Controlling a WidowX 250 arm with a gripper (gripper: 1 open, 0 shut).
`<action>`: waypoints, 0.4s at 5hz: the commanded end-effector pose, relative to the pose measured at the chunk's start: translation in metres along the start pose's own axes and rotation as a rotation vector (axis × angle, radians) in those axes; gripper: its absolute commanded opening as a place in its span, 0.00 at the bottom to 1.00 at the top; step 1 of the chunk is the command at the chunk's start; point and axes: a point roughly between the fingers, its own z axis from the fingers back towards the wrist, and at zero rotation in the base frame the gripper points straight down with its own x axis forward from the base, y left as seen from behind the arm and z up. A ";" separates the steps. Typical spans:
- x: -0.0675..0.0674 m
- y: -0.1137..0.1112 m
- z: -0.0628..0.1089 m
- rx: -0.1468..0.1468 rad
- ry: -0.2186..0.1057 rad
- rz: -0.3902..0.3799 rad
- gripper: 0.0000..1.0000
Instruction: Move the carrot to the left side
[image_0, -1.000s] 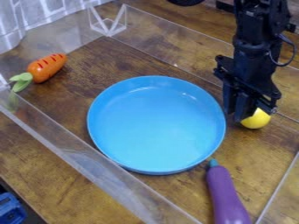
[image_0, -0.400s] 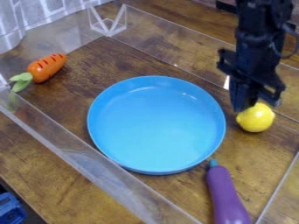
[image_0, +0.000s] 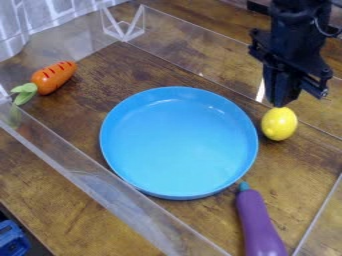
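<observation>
Overhead, the gripper (image_0: 282, 98) hangs just above the lemon (image_0: 279, 123), jaws closed, holding nothing; the carrot (image_0: 51, 77) lies far left (no legible writing anywhere).

No text, label or number shows — nothing readable anywhere.

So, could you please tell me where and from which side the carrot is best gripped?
Probably across the thick orange middle of the carrot, coming from above with the claw closing across its width. It lies flat and slanted, and the green top looks too thin and soft.
</observation>
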 end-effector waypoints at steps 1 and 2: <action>0.013 0.006 0.034 0.018 -0.107 0.009 1.00; 0.015 0.004 0.031 0.016 -0.112 0.003 1.00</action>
